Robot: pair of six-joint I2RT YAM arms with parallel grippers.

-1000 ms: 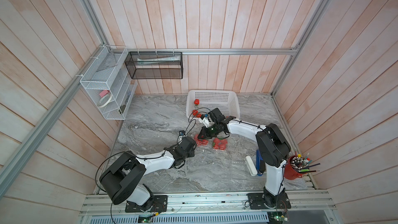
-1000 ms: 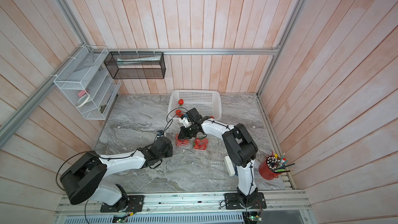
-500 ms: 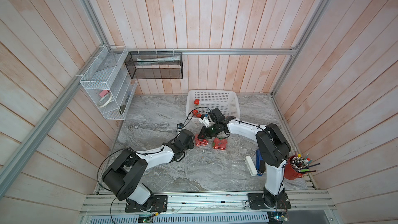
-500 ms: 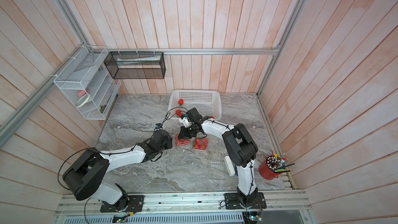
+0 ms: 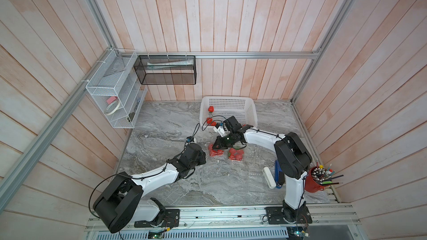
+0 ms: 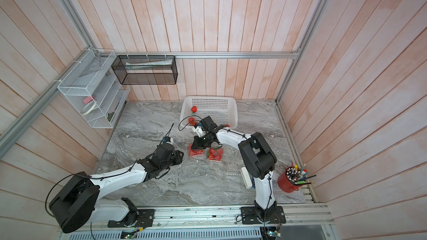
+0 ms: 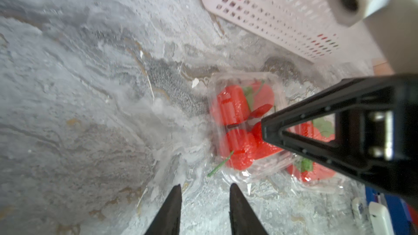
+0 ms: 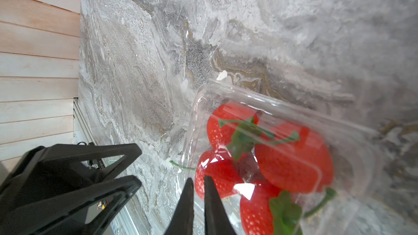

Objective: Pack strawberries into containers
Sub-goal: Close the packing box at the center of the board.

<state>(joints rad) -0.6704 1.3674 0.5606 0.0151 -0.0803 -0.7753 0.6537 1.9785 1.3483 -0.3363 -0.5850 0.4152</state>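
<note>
The left gripper (image 7: 205,185) had risen beside the filled container (image 7: 235,109) mid-bench, jaws narrowing, empty — the right gripper (image 8: 199,177), nearly shut, touched its lid; closing seemed next.

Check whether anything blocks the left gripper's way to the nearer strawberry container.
Nothing visible does. In the left wrist view only bare marble and a thin green stem lie between the open left gripper and the container. The right gripper sits over the container's far side, above the strawberries.
</note>
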